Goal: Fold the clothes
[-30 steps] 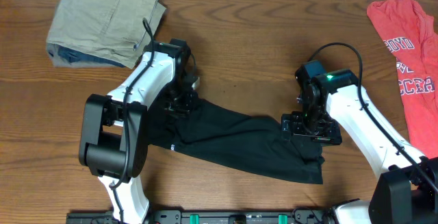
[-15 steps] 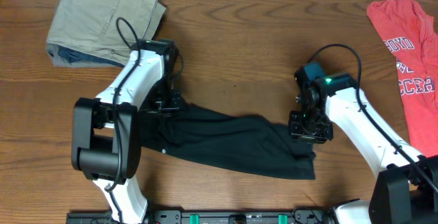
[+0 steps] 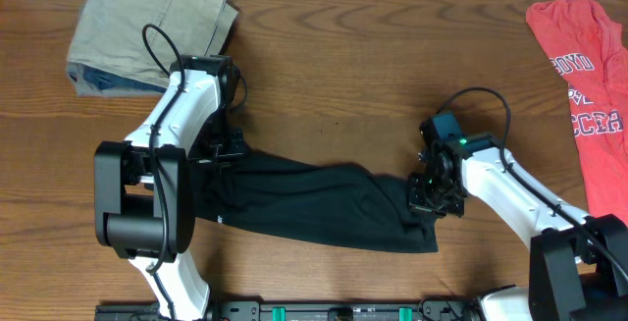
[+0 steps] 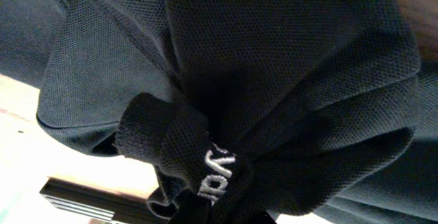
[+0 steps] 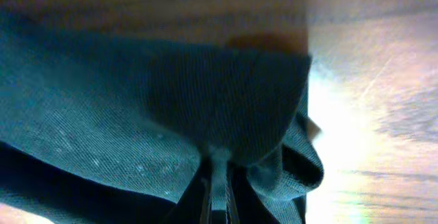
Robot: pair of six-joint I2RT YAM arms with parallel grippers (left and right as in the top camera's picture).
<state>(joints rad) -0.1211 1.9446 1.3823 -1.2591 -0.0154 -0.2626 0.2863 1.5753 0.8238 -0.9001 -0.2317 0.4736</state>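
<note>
Because the black shirt (image 3: 314, 198) looks soft, light and limp, it will likely sag unless taken by its edges; it lies stretched across the table (image 3: 343, 76); the left gripper (image 3: 220, 152) and right gripper (image 3: 428, 197) each pinch a bunched end.

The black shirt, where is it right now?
Overhead, the black shirt lies stretched across the near middle of the table, its ends gripped by the left end effector and right end effector.

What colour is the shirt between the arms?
The shirt is black; the overhead view shows it best.
</note>
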